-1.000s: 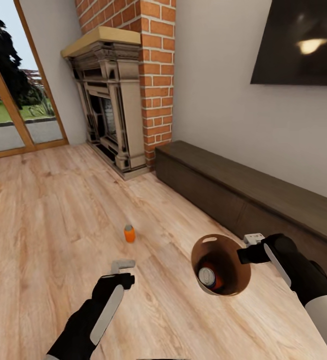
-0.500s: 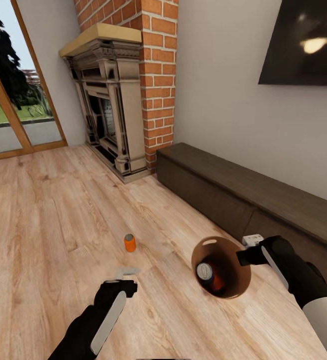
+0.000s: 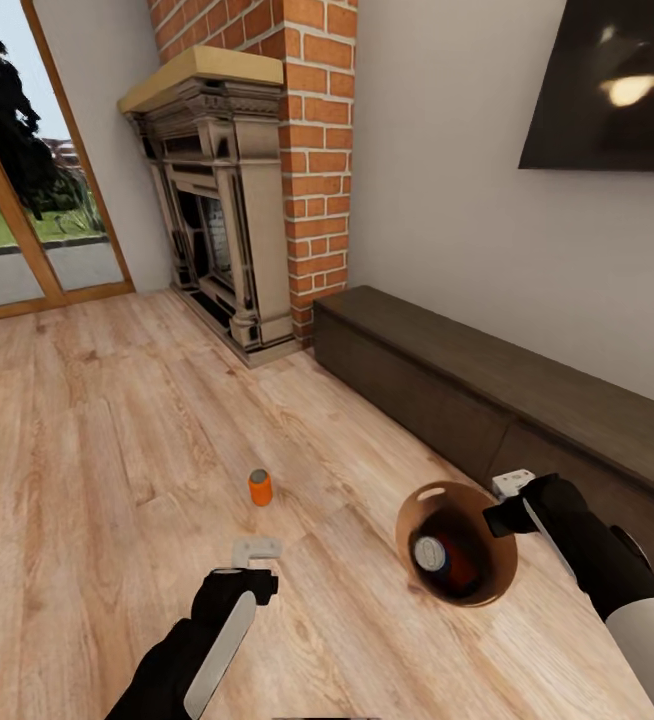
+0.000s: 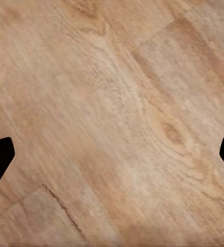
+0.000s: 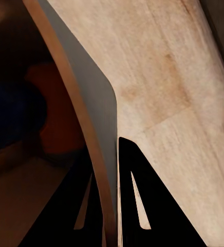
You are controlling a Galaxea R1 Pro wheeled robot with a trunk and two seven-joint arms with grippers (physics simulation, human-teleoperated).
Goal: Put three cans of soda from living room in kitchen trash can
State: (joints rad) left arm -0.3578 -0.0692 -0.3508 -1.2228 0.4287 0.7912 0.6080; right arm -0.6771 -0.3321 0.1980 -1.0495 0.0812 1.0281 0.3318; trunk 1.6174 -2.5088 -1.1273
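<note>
R gripper: fingers pinched on trash can rim - one each side of wall, can tilted, held above wood floor
In can: dark blue soda + orange one
Third can: orange, upright on floor, nothing around it
L gripper: fingers wide apart, holding nothing, just short of third can
Nearby: brick fireplace, low dark bench along wall by R arm

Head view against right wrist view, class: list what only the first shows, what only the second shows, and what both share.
Only the head view: the orange soda can upright on the floor, the brick fireplace, the dark bench, the left pincer.

Only the right wrist view: a close look at the fingers pinching the pail's wall.

Both: the trash can held at its rim by the right pincer, cans inside it, wood floor.
</note>
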